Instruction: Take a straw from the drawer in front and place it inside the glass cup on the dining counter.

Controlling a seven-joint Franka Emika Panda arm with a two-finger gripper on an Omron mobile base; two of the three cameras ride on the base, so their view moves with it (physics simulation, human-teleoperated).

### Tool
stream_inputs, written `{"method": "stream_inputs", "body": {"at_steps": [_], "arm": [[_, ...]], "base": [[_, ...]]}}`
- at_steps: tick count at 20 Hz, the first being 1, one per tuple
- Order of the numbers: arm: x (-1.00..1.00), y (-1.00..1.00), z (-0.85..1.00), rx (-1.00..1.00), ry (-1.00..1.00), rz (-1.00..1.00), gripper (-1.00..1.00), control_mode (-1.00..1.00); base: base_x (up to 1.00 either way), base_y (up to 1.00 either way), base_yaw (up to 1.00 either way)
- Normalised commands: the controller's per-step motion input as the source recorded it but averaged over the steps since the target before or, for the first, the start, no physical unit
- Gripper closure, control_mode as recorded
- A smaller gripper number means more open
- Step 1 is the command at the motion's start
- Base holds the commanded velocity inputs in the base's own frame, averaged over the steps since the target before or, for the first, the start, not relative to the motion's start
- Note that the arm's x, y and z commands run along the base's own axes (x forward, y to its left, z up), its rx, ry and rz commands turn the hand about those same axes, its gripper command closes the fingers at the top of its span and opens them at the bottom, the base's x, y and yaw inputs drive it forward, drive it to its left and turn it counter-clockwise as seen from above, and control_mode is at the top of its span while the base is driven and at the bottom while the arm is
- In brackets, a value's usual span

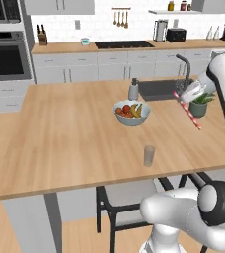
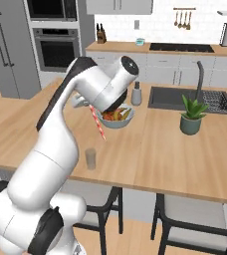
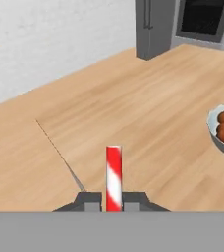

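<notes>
Left base view: I count one straw [image 1: 187,110], one glass cup [image 1: 149,155], one fruit bowl [image 1: 131,112], one soap bottle [image 1: 133,90] and one potted plant [image 1: 199,105], all over or on the counter [image 1: 60,133], a wide slab of pale wood with a fine grain. My gripper [image 1: 182,97] sits at 3 o'clock in the picture, above the wood, pinched tight on the straw's upper end. The straw is a thin straight stick, red with pale stripes, slanting down toward 5 o'clock in the air, touching nothing else. The cup is a small clear tumbler, upright, standing at 6 o'clock from the bowl and well apart from the straw. Two black stools stand under the near edge.

Right base view: again one straw [image 2: 98,123], hanging from under my wrist and tilted toward 5 o'clock. One cup [image 2: 90,159] stands below it at 6 o'clock, near the counter's [image 2: 175,154] front edge. The bowl [image 2: 116,117] is round, pale blue, holding fruit. Two dark stools [image 2: 195,224] show below.

Hand view: my two dark fingertips [image 3: 92,202] clamp one straw [image 3: 113,177], which rises straight toward 12 o'clock, banded red and white, with a flat cut end. The bowl's rim [image 3: 213,133] curves in at 3 o'clock.
</notes>
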Motion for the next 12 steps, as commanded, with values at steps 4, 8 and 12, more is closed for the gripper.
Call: {"method": "stream_inputs", "body": {"at_steps": [4, 8, 12], "arm": [[0.00, 0.01, 0.00, 0.39, -0.02, 0.10, 1.00, -1.00], [0.00, 0.12, -0.01, 0.38, 0.00, 0.12, 1.00, -1.00], [0.00, 0.38, -0.04, 0.31, 0.00, 0.11, 1.00, -1.00]], "base": [[0.00, 0.00, 0.00], [0.00, 0.00, 0.00], [0.00, 0.00, 0.00]]}}
